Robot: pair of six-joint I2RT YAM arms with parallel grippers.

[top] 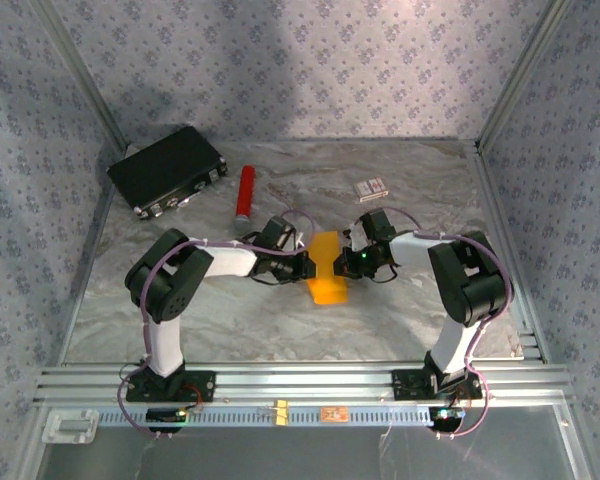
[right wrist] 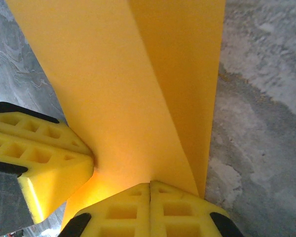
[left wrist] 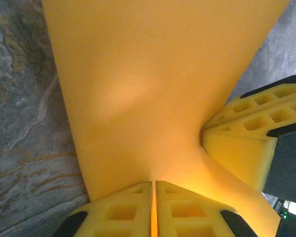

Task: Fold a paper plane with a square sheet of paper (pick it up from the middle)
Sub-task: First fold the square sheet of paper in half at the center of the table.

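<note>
Open marbled grey surface [top: 230, 320] surrounds the thin orange-yellow paper sheet [top: 330, 290], creased lengthwise and clamped on opposite edges by the left gripper [top: 306, 266] and right gripper [top: 348, 262].

Table [top: 230, 310] holds black case [top: 167, 170], red cylinder [top: 245, 193], small box [top: 371, 187].

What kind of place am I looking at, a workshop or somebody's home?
Most likely a robot test booth, not a home: a left arm and a right arm are bolted to an aluminium rail at the edge of a marble-look table, boxed in by patterned walls.
</note>
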